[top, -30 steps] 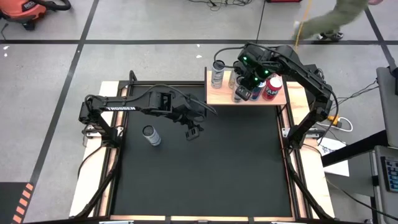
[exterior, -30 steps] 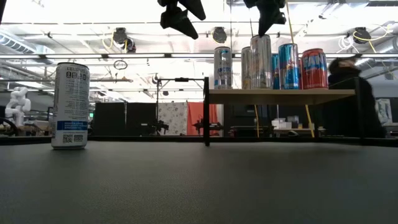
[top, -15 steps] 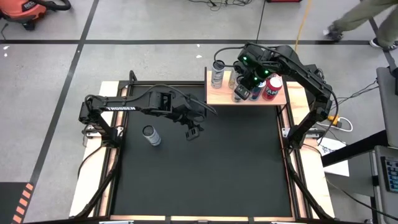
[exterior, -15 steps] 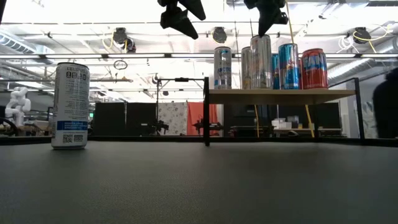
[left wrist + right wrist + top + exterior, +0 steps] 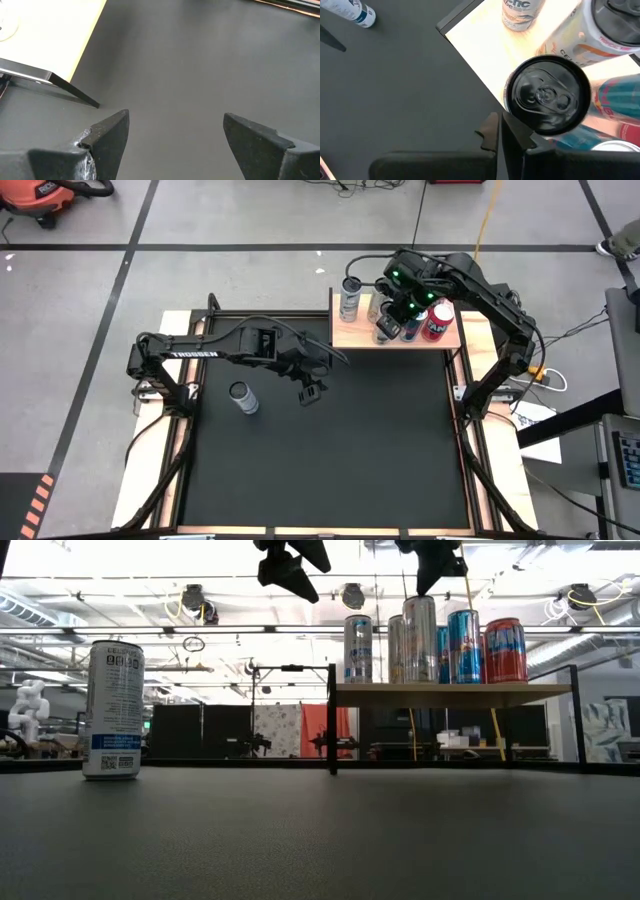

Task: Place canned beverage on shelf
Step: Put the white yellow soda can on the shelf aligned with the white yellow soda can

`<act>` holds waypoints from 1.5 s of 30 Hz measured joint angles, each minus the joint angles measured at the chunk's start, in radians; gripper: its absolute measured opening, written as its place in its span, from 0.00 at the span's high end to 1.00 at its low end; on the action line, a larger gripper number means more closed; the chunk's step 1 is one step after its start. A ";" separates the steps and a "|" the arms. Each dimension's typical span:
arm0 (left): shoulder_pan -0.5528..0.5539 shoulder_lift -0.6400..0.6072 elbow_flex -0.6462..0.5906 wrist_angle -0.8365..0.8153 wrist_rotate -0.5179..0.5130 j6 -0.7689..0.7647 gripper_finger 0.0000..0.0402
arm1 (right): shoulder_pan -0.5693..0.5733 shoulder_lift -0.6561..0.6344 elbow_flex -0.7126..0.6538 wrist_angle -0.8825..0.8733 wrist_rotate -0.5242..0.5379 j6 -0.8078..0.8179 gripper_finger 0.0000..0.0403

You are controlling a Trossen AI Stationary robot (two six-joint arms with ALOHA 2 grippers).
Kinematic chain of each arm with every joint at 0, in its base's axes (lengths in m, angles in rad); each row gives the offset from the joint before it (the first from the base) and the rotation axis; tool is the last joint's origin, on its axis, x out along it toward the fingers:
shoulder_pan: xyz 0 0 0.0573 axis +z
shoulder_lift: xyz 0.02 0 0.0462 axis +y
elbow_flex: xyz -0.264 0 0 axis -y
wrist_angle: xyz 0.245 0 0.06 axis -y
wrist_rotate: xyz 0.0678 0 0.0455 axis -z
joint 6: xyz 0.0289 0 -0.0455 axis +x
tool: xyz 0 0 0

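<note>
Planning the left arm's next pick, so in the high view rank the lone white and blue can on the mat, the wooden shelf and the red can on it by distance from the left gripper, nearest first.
From the open left gripper mid-mat:
1. Lone white and blue can, standing on the black mat toward the left arm's base.
2. Light wooden shelf, at the mat's far edge.
3. Red can, at the shelf's right end, beside the right gripper.

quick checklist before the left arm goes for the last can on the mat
1. Left gripper open and empty, above the black mat: ok.
2. White-and-blue can upright on the mat, nothing touching it: ok.
3. Light wooden shelf has bare top between the lone silver can and the cluster of cans: ok.
4. Right gripper shut, holding nothing, above the black-topped can: ok.
5. Right arm clear of the shelf: not ok, it hangs over it.
</note>
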 joint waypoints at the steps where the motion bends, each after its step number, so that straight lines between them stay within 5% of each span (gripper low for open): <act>1: 0.000 0.000 0.000 0.000 0.000 0.000 0.20 | 0.000 -0.003 0.000 0.000 0.000 0.002 1.00; 18: 0.000 0.000 0.000 0.000 -0.001 -0.001 0.20 | -0.012 -0.071 -0.101 0.000 0.052 -0.050 1.00; 24: 0.000 0.000 0.000 0.000 -0.005 0.000 0.20 | -0.012 -0.071 -0.101 0.000 -0.030 -0.061 1.00; 45: 0.000 0.000 0.000 0.000 -0.026 0.002 0.20 | 0.009 -0.038 -0.101 0.052 -0.027 -0.043 1.00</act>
